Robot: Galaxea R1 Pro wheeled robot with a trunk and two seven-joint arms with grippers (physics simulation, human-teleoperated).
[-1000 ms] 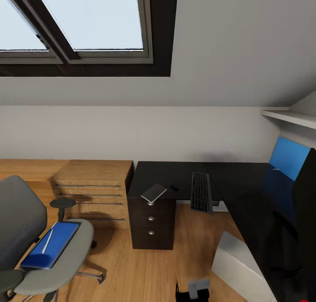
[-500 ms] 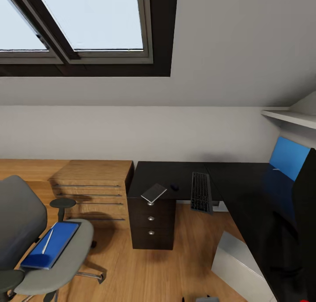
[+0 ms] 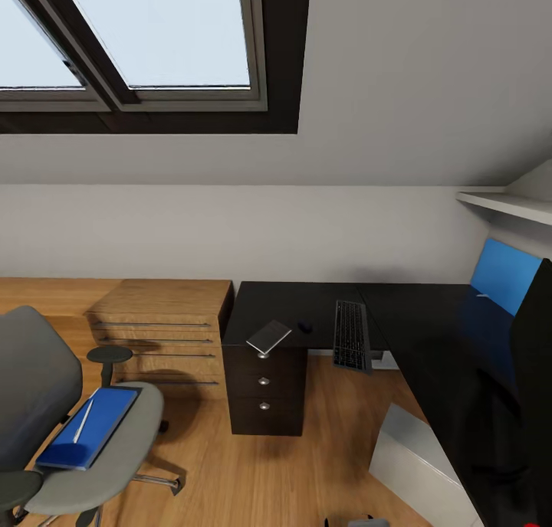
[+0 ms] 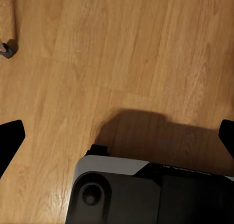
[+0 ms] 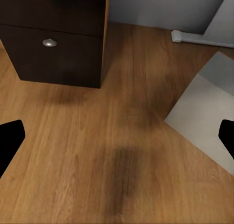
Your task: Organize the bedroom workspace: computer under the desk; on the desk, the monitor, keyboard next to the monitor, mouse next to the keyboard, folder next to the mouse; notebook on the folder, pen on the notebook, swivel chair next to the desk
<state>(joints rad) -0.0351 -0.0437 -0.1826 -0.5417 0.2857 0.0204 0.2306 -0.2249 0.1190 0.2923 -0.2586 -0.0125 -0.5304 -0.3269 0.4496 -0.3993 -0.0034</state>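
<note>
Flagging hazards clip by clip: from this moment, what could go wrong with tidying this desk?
1. The pen lies loose on the blue folder on the chair; lifting the folder could roll it off.
2. The notebook overhangs the desk edge above the drawers; a nudge might tip it to the floor.
3. The keyboard also pokes past the edge.

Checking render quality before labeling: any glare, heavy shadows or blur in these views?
Head view: the skylight is blown out pale and the glossy desk mirrors the blue monitor. Left wrist view: dim and soft, with a dark shadow on the floor. Right wrist view: blotchy shadows beside the drawer unit.
</note>
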